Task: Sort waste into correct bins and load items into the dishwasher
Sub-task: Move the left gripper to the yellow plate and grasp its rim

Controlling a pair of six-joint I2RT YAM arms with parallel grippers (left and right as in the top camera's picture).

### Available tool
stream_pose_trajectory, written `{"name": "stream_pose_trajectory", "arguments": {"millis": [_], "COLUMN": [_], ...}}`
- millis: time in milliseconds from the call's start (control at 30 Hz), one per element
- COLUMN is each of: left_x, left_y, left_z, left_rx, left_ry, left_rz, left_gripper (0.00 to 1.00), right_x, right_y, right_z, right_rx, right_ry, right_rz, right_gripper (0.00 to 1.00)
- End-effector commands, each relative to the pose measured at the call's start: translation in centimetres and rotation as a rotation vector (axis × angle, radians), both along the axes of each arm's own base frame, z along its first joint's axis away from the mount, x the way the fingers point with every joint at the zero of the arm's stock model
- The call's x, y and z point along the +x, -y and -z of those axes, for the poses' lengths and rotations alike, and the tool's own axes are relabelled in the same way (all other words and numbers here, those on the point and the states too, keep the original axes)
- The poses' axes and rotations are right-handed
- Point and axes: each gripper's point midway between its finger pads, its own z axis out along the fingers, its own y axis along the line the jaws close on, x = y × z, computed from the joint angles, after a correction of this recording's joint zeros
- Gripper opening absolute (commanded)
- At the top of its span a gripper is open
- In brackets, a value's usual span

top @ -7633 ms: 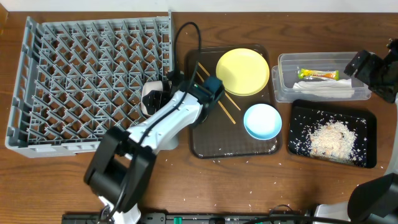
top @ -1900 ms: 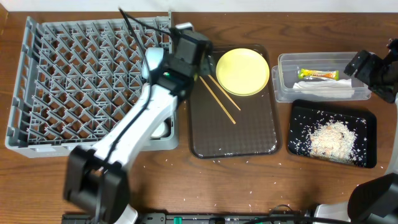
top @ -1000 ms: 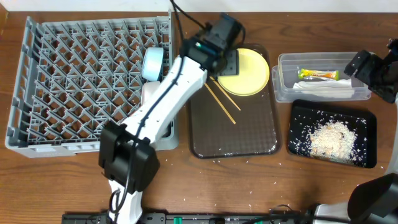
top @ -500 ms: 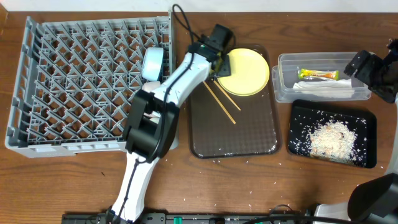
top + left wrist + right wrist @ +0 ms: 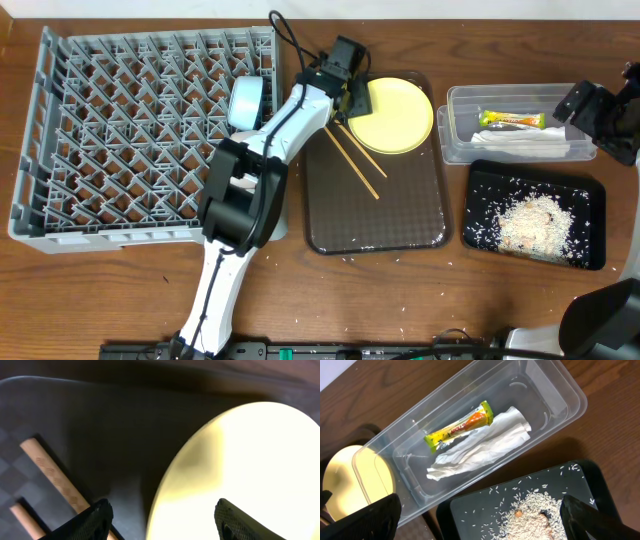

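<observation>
A: Step in hand, as I read it: move the yellow plate point(image 5: 395, 115) into the grey rack point(image 5: 130, 140). State of the left gripper point(image 5: 165, 521)?
B: Open. In the left wrist view one finger sits over the brown tray point(image 5: 375, 215) and the other over the plate's face, with the plate's left rim between them. I cannot confirm any contact.
A: Plate location?
B: Lying flat at the far end of the brown tray, just right of the rack. The chopsticks point(image 5: 355, 162) lie diagonally beside it, their far ends near the rim and close to the tray-side finger.
A: How to do it well?
B: Judgement: the plate is flat, so one finger has to get under the rim. Close on the rim alone and keep off the chopsticks. Lift with a tilt, then stand the plate on edge between pegs, beside the light-blue bowl point(image 5: 245, 102) upright at the rack's far right.
A: Look of the plate?
B: Round, pale yellow, plain and smooth, with a thin rim and no food seen on it. Probably slippery.
A: Right gripper point(image 5: 480, 519)?
B: Fingers apart, empty, above the clear tub point(image 5: 455, 125) and black tray point(image 5: 590, 200) on the right side of the counter point(image 5: 120, 290)
</observation>
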Motion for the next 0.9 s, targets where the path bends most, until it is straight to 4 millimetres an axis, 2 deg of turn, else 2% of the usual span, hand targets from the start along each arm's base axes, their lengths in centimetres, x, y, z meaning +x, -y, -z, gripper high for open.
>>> {"name": "stream_pose_trajectory", "arguments": {"millis": [0,133,333,567,600,667,867], "left_x": [-0.1,-0.4,-0.8,-0.9,-0.9,-0.8,-0.3], "left_y": [-0.3,0.6,1.3,1.2,1.2,1.1,0.1], "left_z": [1.4,1.9,4.1,4.8,4.8,4.8,4.8], "left_rx": [-0.004,-0.004,0.007,0.013,0.014,0.019,0.018], "left_ry": [-0.032,-0.031,-0.046,-0.056,-0.055,-0.053,-0.053], "left_rz": [-0.028,-0.014,-0.001,-0.002,-0.002,-0.006,-0.025], "left_gripper": [0.67,0.67,0.66,0.43,0.36,0.29,0.25], "right_x": [-0.1,-0.1,-0.1,-0.1,-0.1,-0.1,-0.1], "right_y": [0.1,0.1,0.1,0.1,0.1,0.1,0.1], "right_z": [0.2,0.2,0.2,0.2,0.2,0.2,0.2], "right_rx": [0.005,0.005,0.005,0.005,0.005,0.005,0.005], "right_ry": [-0.006,-0.006,-0.006,-0.006,-0.006,-0.006,-0.006], "right_rz": [0.008,0.008,0.008,0.008,0.008,0.008,0.008], "right_gripper": [0.99,0.99,0.99,0.99,0.99,0.99,0.99]}}
